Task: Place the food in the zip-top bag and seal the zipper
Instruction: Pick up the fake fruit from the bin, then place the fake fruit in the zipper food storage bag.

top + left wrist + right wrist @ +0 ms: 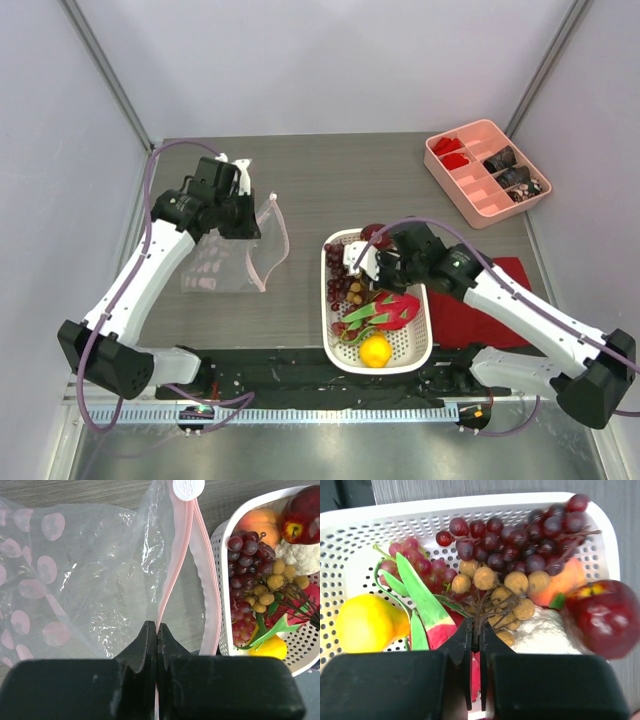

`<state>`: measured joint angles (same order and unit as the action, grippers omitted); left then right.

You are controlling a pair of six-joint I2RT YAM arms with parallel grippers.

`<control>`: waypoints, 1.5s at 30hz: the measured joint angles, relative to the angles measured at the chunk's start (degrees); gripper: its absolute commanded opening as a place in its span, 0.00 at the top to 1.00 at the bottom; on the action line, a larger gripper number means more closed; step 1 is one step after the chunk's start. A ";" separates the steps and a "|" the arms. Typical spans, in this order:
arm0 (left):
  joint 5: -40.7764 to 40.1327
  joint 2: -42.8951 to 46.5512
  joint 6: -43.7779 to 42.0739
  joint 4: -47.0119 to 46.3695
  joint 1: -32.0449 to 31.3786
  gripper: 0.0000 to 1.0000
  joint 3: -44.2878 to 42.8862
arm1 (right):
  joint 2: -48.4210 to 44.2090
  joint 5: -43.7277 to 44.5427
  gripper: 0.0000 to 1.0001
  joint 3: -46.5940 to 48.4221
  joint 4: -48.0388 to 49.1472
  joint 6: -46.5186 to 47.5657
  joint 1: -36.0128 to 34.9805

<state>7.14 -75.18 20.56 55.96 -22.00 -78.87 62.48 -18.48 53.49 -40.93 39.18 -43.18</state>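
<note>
The zip-top bag, clear with pink dots, lies left of the basket with its mouth gaping. My left gripper is shut on one side of its pink zipper; from above the left gripper sits at the bag's far corner. The food lies in the white basket: purple grapes, a tan berry cluster, pink dragon fruit, yellow lemon, dark red fruit, white bulb. My right gripper is shut on the tan cluster's brown stem.
A pink divided tray stands at the back right. A folded red cloth lies under my right arm, right of the basket. The basket's left wall is close to the bag's open mouth.
</note>
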 measured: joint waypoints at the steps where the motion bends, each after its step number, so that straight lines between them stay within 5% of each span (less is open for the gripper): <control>1: 0.26 0.17 0.02 -0.02 0.00 1.00 0.00 | -0.55 0.04 0.99 0.55 -0.61 -0.39 0.00; 17: 8.15 0.72 1.27 -0.46 0.00 1.00 -2.36 | -2.73 -0.26 0.99 21.57 -2.25 -13.40 0.00; 26: 14.21 0.72 3.43 -1.36 0.00 1.00 -3.17 | 2.99 -0.98 0.99 33.31 8.59 -23.93 -0.02; 37: 23.71 0.72 7.85 -2.95 0.42 1.00 -4.70 | 4.13 -3.15 0.99 25.64 25.62 -34.36 -2.49; 45: 27.65 0.72 10.12 -3.02 2.58 1.00 -4.70 | 2.95 -3.96 0.99 18.47 25.24 -32.17 -4.92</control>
<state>34.79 -74.46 30.68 52.95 -19.42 -83.57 65.43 -22.44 71.96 -15.68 7.01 -48.10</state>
